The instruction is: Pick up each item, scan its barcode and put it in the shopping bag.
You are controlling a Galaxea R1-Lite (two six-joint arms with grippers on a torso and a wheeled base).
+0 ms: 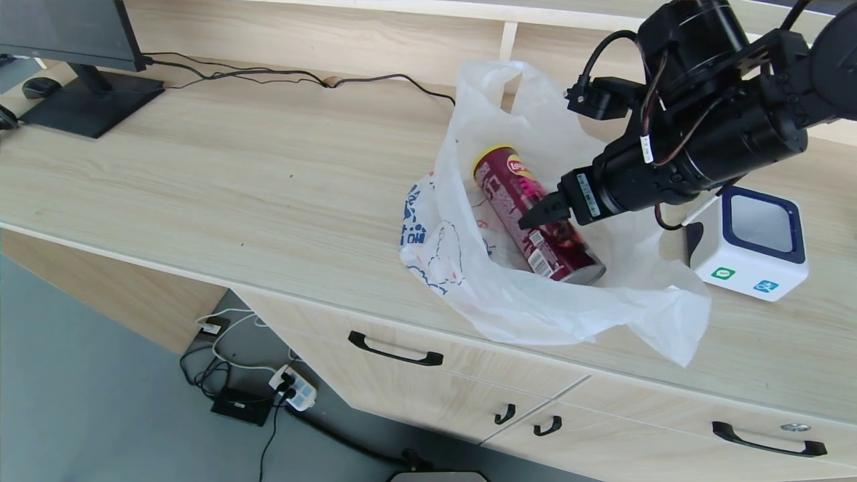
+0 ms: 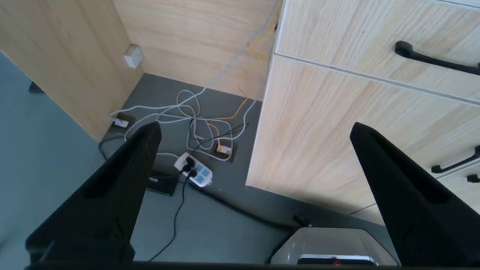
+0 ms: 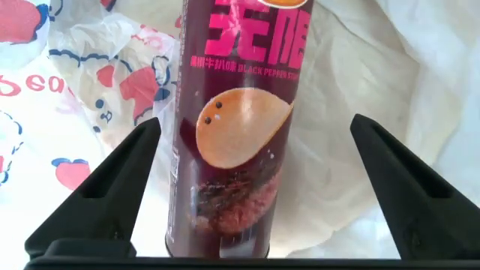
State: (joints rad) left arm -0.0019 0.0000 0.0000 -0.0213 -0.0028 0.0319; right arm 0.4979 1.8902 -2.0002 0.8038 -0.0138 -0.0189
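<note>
Right gripper [image 1: 543, 213] hangs inside the mouth of the shopping bag, its fingers spread wide to either side of the chip can and pinching nothing. In the right wrist view [image 3: 255, 121] bare gaps show between each finger [image 3: 112, 202] and the can.

Under it all runs the wooden counter [image 1: 234, 187]. The thin plastic shopping bag [image 1: 535, 308] lies slumped on its side around the gripper, with loose film close to both fingers. The chip can [image 1: 502, 177] [image 3: 240, 135] lies on its side in the bag, directly beneath the fingertips, so this item looks delivered. The barcode scanner [image 1: 750, 241] stands just beside the right forearm, on the side away from the bag.

The main risk is the pull-out: a fingertip could catch the limp film and drag the bag along, tipping the can toward the open mouth. Being round, the can could then roll out. A careless swing of the forearm could also knock the scanner.

Left gripper [image 2: 255, 127] hangs spread and empty beside the drawer fronts.
</note>
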